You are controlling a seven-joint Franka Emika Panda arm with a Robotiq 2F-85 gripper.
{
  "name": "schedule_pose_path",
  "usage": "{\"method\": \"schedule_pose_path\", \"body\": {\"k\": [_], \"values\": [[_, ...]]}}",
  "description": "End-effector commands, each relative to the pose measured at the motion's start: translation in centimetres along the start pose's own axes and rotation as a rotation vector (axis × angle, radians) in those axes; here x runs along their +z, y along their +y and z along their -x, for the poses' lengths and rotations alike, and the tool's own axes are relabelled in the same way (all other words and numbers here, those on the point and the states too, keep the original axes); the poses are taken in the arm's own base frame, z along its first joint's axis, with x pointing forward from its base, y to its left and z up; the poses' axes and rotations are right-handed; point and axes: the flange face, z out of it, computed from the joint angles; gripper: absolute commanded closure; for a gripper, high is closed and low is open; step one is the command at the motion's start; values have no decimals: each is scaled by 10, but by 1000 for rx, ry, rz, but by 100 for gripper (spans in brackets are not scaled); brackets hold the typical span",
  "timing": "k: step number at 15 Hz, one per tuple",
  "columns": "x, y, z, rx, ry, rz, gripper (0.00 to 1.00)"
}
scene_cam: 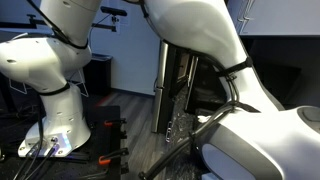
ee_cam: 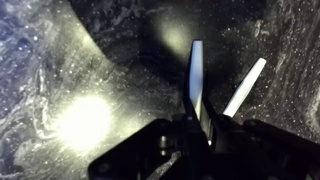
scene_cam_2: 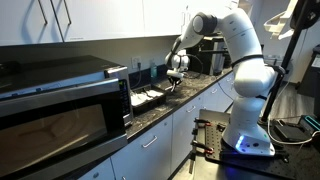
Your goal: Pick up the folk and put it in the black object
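Note:
In the wrist view my gripper (ee_cam: 200,128) is shut on a white fork (ee_cam: 196,75), whose flat handle sticks out past the fingers over the dark speckled countertop (ee_cam: 50,60). A second white strip (ee_cam: 246,87) lies slanted just right of it; I cannot tell if it is another utensil or a reflection. A dark curved patch (ee_cam: 120,40) spreads under the fork; it may be the black object or a shadow. In an exterior view the gripper (scene_cam_2: 176,70) hangs above the countertop (scene_cam_2: 195,90), near the wall.
A microwave (scene_cam_2: 60,100) stands on the counter, with a black tray of white items (scene_cam_2: 148,97) between it and the gripper. White cabinets (scene_cam_2: 100,20) hang above. In an exterior view the arm (scene_cam: 215,60) blocks most of the scene.

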Motion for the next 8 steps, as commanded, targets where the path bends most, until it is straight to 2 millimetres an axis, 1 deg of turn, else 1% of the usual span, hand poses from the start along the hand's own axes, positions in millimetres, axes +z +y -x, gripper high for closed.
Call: {"method": "schedule_pose_path", "body": {"k": [1,2,3,7,8], "values": [[-2,4,4,83,51,-7,97],[-2,1,-1,42,27,0,97],[-2,1,0,45,30,0,89],[-2,1,-1,45,30,0,89],[-1,1,-1,59,32,-2,97]]}}
